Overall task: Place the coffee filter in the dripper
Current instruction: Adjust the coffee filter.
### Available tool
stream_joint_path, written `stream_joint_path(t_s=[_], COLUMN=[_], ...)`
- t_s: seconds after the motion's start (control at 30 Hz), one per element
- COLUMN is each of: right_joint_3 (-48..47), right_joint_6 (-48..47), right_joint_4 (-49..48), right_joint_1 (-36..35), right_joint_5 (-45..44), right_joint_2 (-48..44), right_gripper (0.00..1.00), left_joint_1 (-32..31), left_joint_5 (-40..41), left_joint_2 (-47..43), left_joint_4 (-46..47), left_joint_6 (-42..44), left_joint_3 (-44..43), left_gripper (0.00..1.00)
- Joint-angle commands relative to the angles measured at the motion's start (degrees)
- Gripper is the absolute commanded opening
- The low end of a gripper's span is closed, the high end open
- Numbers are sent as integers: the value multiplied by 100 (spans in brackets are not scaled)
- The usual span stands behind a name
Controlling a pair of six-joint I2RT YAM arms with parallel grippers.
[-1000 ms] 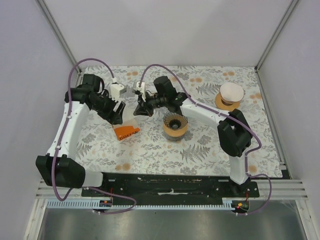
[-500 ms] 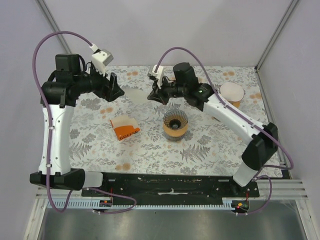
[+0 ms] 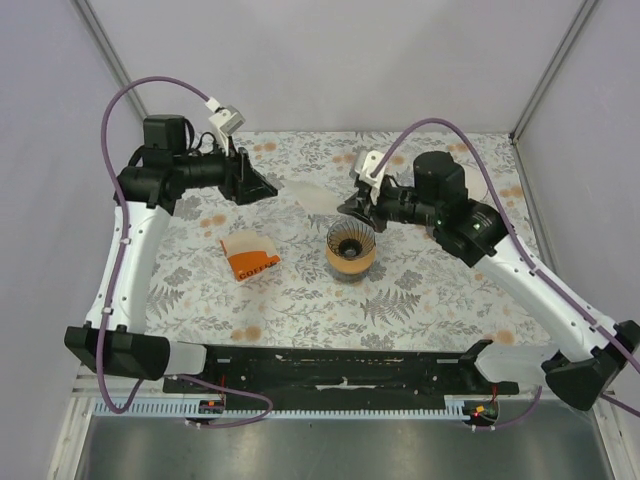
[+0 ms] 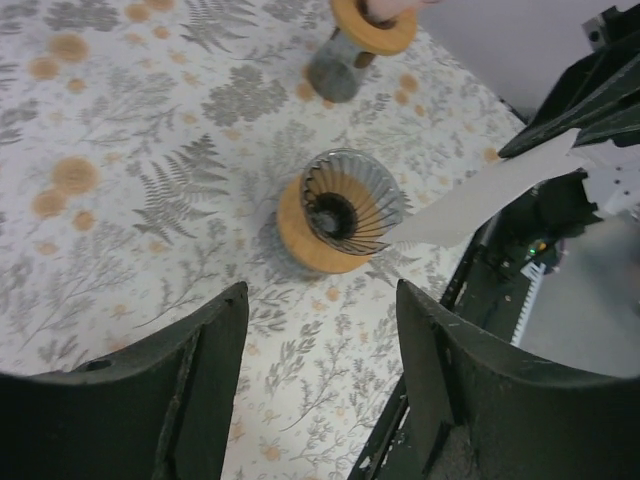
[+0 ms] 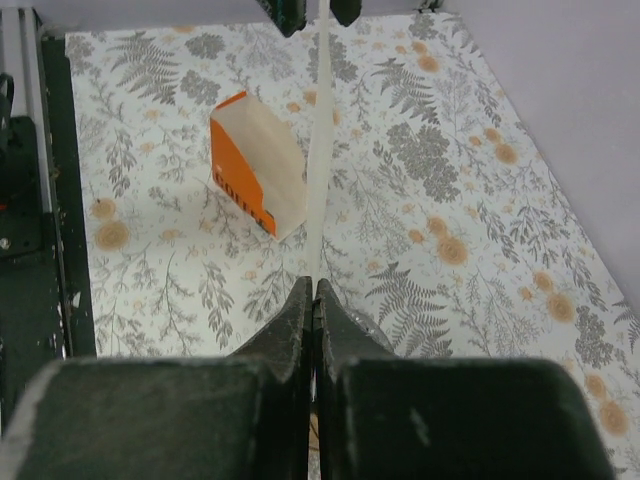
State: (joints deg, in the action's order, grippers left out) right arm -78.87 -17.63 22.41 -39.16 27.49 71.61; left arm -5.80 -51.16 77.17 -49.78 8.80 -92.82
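1. Pinches the coffee filter (image 5: 318,150) edge-on in the right gripper (image 5: 316,285), fingers pressed flat together with only the thin paper between them.
2. Holds that filter (image 3: 312,196) in the air as a pale white fan, reaching from the right gripper (image 3: 352,208) leftward toward the left gripper (image 3: 262,186); not in the dripper (image 3: 350,250).
3. Spreads the left gripper (image 4: 322,300) wide, with nothing between its fingers and nothing touched in the left wrist view; the paper's free end (image 4: 465,198) ends just past the right-hand finger.
4. From the right wrist, shows the filter's far end running up between two dark fingertips (image 5: 287,10) at the top edge; cannot tell contact there.
5. Finds the dripper (image 4: 340,215) upright near the middle of the floral table (image 3: 300,300): orange ring below, dark ribbed funnel open upward, mouth uncovered, just nearer than the right gripper in the top view.
6. Finds the orange-and-white packet (image 3: 250,258) lying left of the dripper, apart from it, bare cloth between.
7. Leaves open cloth in front of the dripper and to its right, as far as the black rail (image 3: 330,368) along the near edge.
8. Closes the space with plain walls (image 3: 40,200) on the left, back and right, the left arm close to the left one.
9. In the left wrist view, sets a grey stand (image 4: 335,72) with an orange ring on top well beyond the dripper.
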Motion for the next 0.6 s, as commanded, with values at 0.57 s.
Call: stream_joint_path(t_s=[0.57], right_joint_3=[1104], right_joint_6=[-6259], right_joint_4=[560], right_joint_1=[-66], right_joint_5=[1583], right_joint_2=[-1353], right_gripper=[0], left_joint_1=[-799], left_joint_5=[-2090], left_joint_2=[131], left_joint_4=[666], left_joint_6=[-916], left_joint_3=[1047], left_gripper=[84])
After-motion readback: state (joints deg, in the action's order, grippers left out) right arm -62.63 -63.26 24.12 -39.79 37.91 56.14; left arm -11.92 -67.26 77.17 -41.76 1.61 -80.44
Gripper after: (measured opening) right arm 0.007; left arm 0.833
